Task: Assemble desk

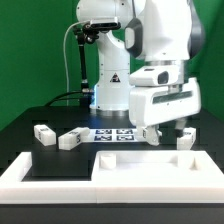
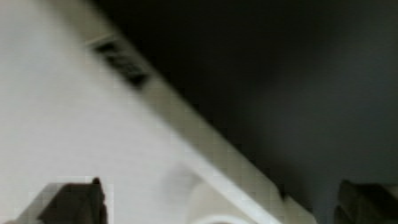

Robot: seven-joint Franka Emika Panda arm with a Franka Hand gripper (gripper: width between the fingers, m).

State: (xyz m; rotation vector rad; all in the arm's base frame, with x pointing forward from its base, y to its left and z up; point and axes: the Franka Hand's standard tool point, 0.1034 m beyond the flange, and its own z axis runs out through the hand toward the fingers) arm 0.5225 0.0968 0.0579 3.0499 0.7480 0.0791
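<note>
- Tabletop: judged stiff, light and probably slick plastic. It's best pinched across a thin edge, not the flat face.
- It's laid flat against the wall.
- Gripper is spread fully wide with nothing gripped, hung just over the tabletop's far edge.
- 4 legs are seen well apart from the tabletop.

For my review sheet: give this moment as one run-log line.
stage: hover | fingers: open, empty, above wide flat white plastic tabletop panel | white square leg blocks: loose, unattached
</note>
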